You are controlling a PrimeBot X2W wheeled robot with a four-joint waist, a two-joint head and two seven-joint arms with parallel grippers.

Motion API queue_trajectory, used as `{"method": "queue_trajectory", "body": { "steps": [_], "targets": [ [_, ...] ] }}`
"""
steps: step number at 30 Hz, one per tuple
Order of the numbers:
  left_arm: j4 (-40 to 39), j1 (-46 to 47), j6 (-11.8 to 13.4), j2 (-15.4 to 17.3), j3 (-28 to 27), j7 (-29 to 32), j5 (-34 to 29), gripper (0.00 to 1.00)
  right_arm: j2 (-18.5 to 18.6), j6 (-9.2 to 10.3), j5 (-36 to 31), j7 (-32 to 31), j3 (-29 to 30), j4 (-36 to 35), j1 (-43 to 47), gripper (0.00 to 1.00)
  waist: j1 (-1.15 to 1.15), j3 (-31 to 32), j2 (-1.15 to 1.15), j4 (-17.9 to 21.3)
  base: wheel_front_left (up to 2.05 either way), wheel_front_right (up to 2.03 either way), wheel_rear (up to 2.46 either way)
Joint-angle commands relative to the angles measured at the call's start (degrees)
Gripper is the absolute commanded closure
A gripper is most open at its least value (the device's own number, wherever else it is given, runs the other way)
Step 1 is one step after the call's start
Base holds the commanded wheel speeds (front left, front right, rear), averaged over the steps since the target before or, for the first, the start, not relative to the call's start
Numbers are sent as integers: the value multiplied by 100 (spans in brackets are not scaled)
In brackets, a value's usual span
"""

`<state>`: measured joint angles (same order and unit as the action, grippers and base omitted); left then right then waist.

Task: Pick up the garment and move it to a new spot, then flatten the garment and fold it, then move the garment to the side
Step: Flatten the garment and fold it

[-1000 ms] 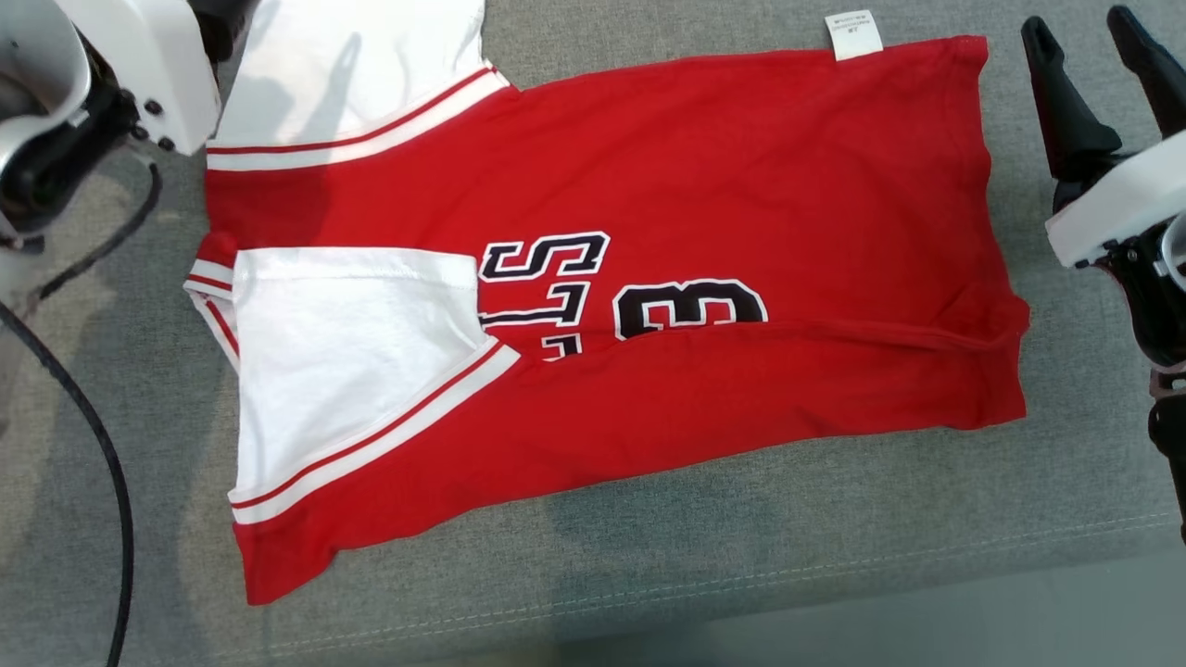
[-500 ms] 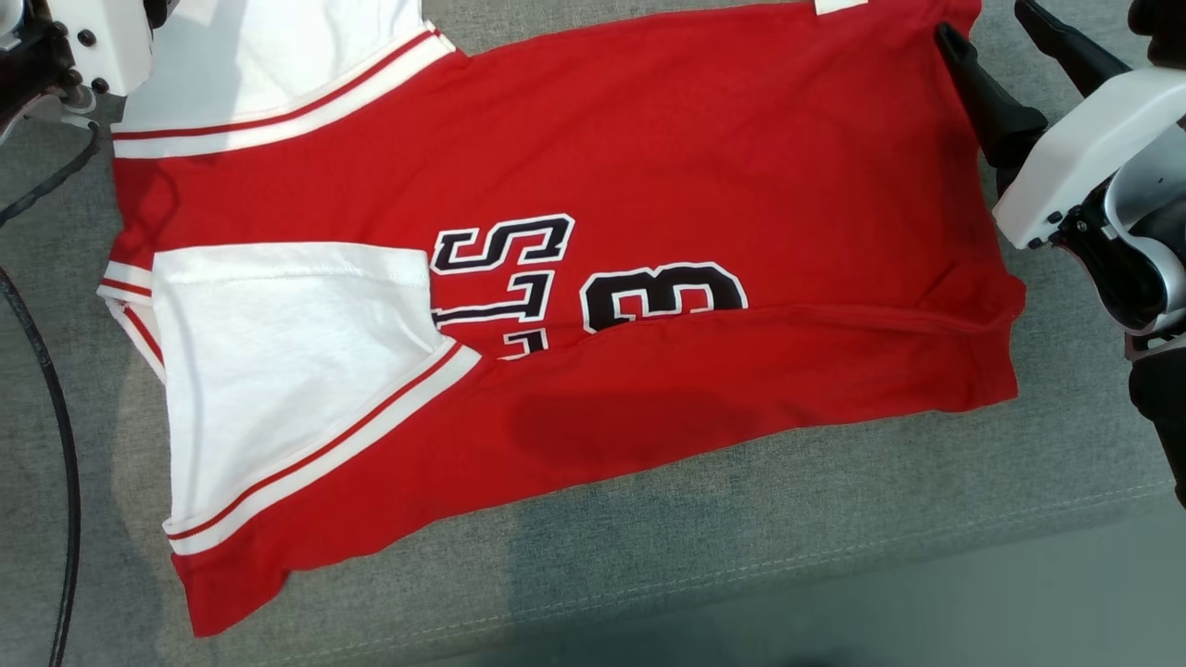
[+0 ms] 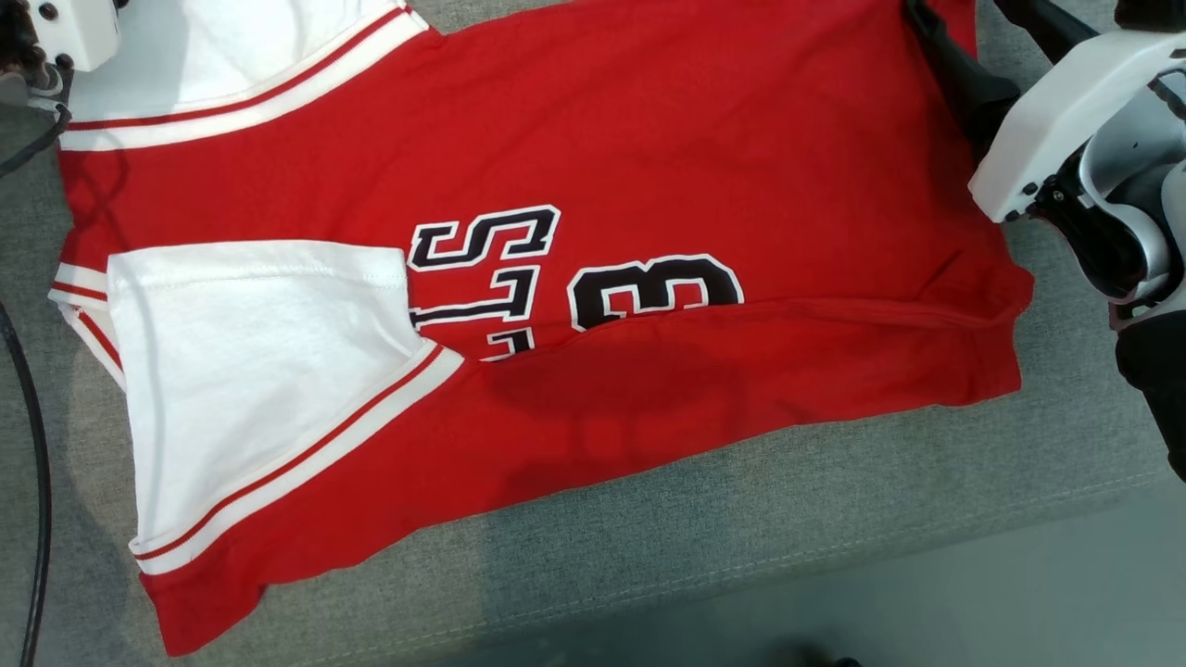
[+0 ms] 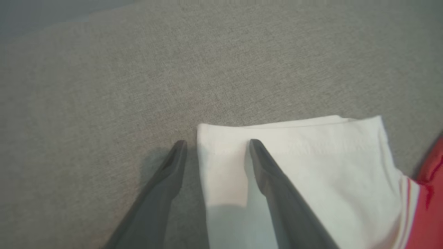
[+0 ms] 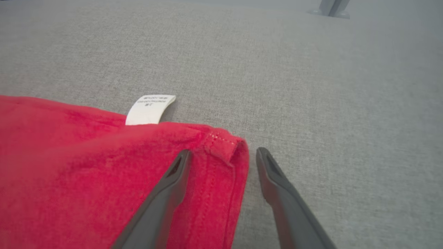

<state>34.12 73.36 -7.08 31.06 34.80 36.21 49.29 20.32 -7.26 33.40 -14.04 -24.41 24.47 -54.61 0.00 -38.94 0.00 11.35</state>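
Observation:
The garment (image 3: pixel 667 130) is a red jersey with white sleeves and black lettering, lying spread on the grey cloth surface with its near half folded over. In the left wrist view my left gripper (image 4: pixel 217 141) is open and low over the far white sleeve (image 4: pixel 304 166), one finger on the grey cloth and the other above the sleeve's corner. My right gripper (image 5: pixel 224 150) is open too, its fingers on either side of the red hem corner (image 5: pixel 225 145). From the head camera, one dark right finger (image 3: pixel 959 69) lies over the garment's far right corner.
A white label (image 5: pixel 150 109) sticks out from the red edge. The grey surface (image 3: pixel 834 519) ends at a stitched front edge, with floor (image 3: pixel 1019 602) beyond. A black cable (image 3: pixel 37 519) runs down the left side. A metal foot (image 5: pixel 332 8) stands far off.
The head camera has shifted, so the whole picture slid left. My right gripper has come in from beside the garment to over its far right corner. Both grippers stay open.

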Motion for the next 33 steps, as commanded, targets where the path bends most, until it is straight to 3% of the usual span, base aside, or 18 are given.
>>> {"method": "queue_trajectory", "body": {
  "steps": [1,2,9,20,27,33],
  "targets": [
    [-67,245,-40,221,-147,25,52,100,82,-23,38,55,-49,-103,36,96,0,-3,0,-2,0,0,0],
    [-67,256,-40,199,-126,80,121,100,97,-23,78,64,-66,-77,11,100,0,-1,0,-4,0,0,0],
    [-367,277,-40,213,-36,95,550,100,495,-23,298,132,-227,-165,-7,100,0,90,0,-82,0,0,0],
    [-864,244,-40,407,18,76,1065,100,1485,-23,863,-152,-858,-738,-24,100,0,285,0,-304,0,0,0],
    [-1668,35,-40,635,107,92,1601,100,2501,-23,1156,-105,-1472,-1356,-40,100,0,428,0,-567,0,0,0],
    [-2595,-310,-40,938,165,-2,2072,100,3327,-23,925,262,-1945,-1811,29,100,0,472,0,-806,0,0,0]
  ]
}}
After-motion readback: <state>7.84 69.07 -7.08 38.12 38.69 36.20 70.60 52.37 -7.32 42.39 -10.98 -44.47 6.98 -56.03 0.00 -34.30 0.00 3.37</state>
